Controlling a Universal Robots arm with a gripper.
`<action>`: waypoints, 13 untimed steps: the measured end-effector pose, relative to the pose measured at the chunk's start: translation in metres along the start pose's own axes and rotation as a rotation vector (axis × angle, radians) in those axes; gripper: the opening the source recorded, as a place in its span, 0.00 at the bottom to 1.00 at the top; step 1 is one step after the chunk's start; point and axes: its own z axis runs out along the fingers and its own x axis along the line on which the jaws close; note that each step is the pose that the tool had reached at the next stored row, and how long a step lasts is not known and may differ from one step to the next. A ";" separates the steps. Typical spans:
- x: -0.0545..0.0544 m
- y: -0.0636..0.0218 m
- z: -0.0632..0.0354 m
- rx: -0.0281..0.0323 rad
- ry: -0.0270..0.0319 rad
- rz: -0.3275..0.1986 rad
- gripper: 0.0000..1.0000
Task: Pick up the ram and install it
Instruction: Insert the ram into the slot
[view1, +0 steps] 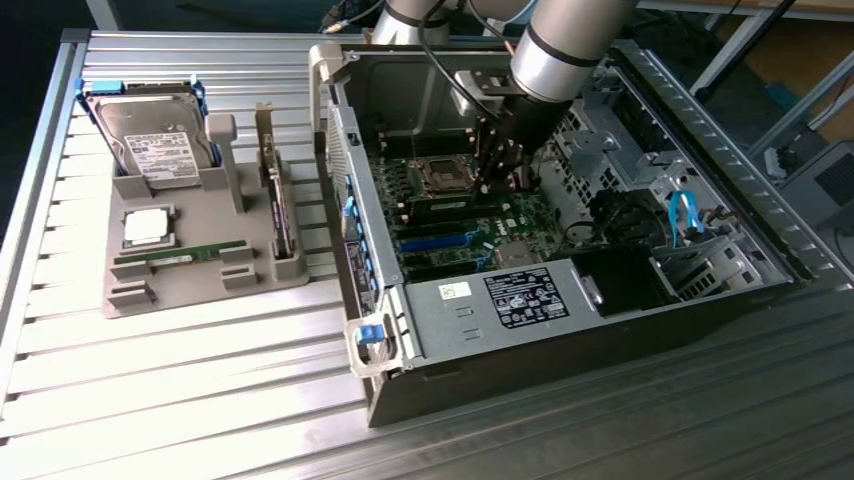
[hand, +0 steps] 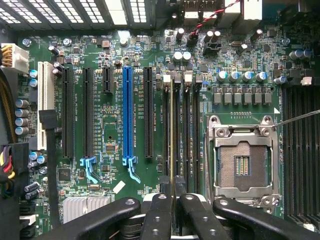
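Judged from the wrist view, the step in hand is seating the ram (hand: 172, 130). It stands edge-on over a memory slot (hand: 185, 130) bank on the motherboard (hand: 107, 115), and the gripper (hand: 172, 192) has its two fingers closed on the ram's flat faces. To do this well, the stick should stay upright and parallel to its slot, with the slot's end clips swung clear. The push should go straight down and evenly along the stick's length, because a tilt would probably jam one end. It should also stay off the open processor socket (hand: 242, 162) just beside the slots, whose contacts look easy to damage. Counting across the exterior view from its left, there is one grey tray (view1: 134, 300). It carries one hard drive (view1: 154, 145), one square processor (view1: 147, 228), one further green stick (view1: 180, 256) standing on its long edge and one dark expansion card (view1: 278, 205) standing on edge. To the exterior view's right of the tray sits one open case (view1: 561, 330), with the single arm's gripper (view1: 505, 178) reaching down inside it, near the middle of the board. On the board, the bank beside the socket appears to have four memory slots, and there are one blue slot (hand: 128, 110) and one socket.
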 end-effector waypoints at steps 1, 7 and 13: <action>0.000 0.0000 0.0000 0.0000 -0.0001 0.000 0.13; 0.001 0.0001 0.0000 0.0001 0.0000 0.000 0.13; 0.001 0.0011 0.0003 0.0010 0.0001 0.000 0.13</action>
